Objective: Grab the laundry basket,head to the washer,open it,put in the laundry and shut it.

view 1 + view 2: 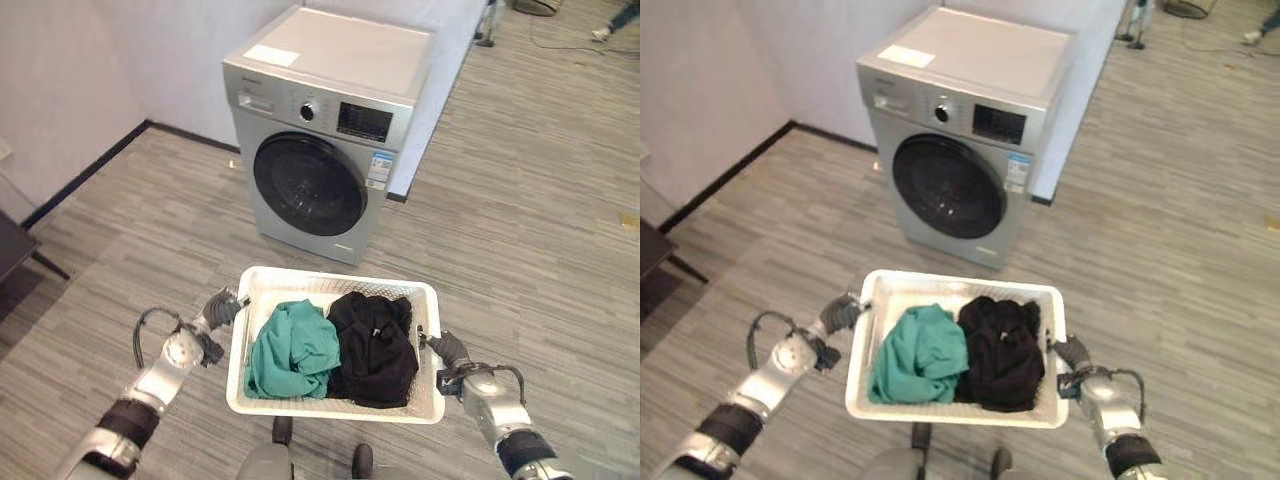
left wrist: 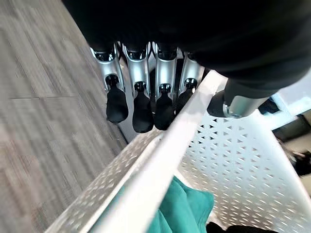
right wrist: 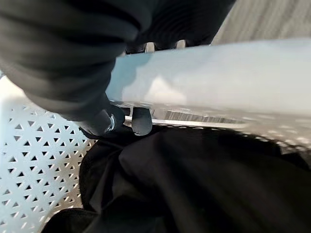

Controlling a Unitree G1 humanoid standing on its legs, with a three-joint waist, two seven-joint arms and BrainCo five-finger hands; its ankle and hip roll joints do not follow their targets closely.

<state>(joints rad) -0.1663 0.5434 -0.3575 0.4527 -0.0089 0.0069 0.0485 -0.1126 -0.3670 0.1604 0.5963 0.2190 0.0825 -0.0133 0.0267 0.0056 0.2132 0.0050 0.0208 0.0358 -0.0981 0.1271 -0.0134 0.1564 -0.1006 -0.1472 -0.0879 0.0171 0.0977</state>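
White perforated laundry basket (image 1: pixel 262 392) is held up off the wood-plank floor (image 1: pixel 520 240), close in front of the robot, gripped on both short sides. Left hand (image 1: pixel 222 309) clamps the left rim: in the left wrist view its fingers (image 2: pixel 142 109) curl down the outer wall and the thumb sits inside over the rim, so it's closed on the basket. Right hand (image 1: pixel 449 349) does the same on the right rim; the right wrist view shows the thumb (image 3: pixel 99 121) tucked inside the basket under the rim bar, with the fingers mostly hidden behind the rim, grip reads as closed on the basket. Basket sits roughly level, long axis running left-right. Inside: teal garment (image 1: pixel 293 350) bunched in the left half, black garment (image 1: pixel 373 345) heaped in the right half, the two touching in the middle, the black one reaching up to the right wall next to the right thumb. Back wall of the basket is bare mesh. Farther ahead, apart from the basket, a silver front-load washer (image 1: pixel 330 80) stands on the floor against a white wall (image 1: pixel 60 70), angled slightly. Its round dark door (image 1: pixel 307 185) is closed. Control panel on top of the front has a knob (image 1: pixel 307 111) and a dark display (image 1: pixel 364 121). Dark baseboard (image 1: pixel 85 172) runs along the wall at left.
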